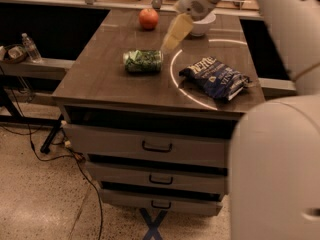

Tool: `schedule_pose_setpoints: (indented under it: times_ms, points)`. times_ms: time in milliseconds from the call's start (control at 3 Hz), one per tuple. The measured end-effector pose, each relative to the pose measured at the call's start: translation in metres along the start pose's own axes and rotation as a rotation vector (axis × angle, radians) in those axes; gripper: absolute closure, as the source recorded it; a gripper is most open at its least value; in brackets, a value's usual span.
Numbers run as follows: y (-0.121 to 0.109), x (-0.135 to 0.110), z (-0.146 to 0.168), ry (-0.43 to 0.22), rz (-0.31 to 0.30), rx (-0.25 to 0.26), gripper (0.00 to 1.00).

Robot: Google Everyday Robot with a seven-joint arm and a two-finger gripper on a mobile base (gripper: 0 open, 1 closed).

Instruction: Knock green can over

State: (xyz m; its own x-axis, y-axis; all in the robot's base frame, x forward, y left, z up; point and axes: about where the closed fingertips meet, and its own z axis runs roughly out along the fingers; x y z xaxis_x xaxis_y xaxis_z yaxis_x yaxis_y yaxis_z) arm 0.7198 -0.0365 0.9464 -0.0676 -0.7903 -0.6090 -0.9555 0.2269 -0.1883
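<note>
Green can (143,61) lies on its side on the dark wooden table (100,81), long axis left to right, roughly mid-table toward the left half. Gripper (168,45) hangs above the table just off the can's right end, a pale cream wedge angled down and left from the white arm (280,14); contact with the can cannot be judged. Whether the gripper is open or closed cannot be told from this angle; nothing is seen in its hold. Red apple (148,18) sits upright near the back edge, behind the can and apart from it. White bowl (204,25) at back, partly behind the arm. Blue chip bag (215,77) lies flat to the right of the can, near the front right edge. Bright ring of light (171,69) curves across the tabletop between can and bag. Drawers (157,146) below; water bottle (31,47) on a ledge at left.
</note>
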Motion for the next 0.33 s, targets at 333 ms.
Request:
schedule_pose_setpoints:
  times_ms: [333]
  points:
    - [-0.0073, 0.0308, -0.0319, -0.038, 0.057, 0.053, 0.00]
